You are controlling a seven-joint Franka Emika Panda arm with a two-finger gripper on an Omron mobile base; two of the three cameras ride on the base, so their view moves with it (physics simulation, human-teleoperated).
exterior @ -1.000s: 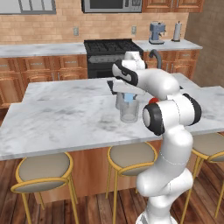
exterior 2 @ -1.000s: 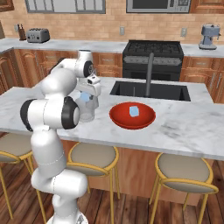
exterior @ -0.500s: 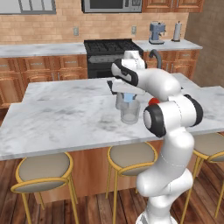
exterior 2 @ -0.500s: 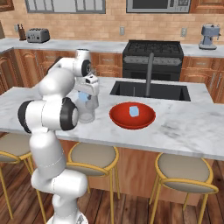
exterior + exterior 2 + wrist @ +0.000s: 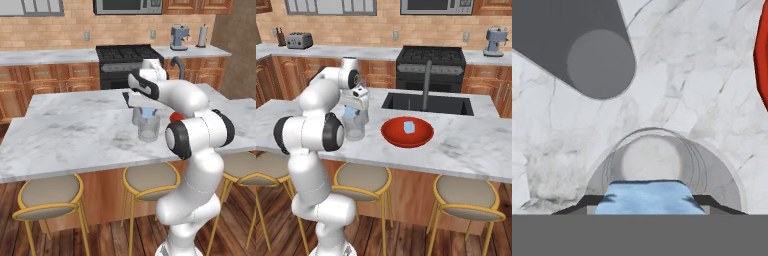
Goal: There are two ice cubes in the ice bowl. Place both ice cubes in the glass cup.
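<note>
The pincer hangs right over the glass cup, clamped on one ice cube — the pale blue block sits squeezed between the dark fingertips above the cup's open mouth. Directly below, the cup stands upright on the marble table. Just beyond the pincer, a grey capped cylinder stands on the table. Off to the pincer's side, well apart, the red ice bowl holds the second ice cube near its middle.
</note>
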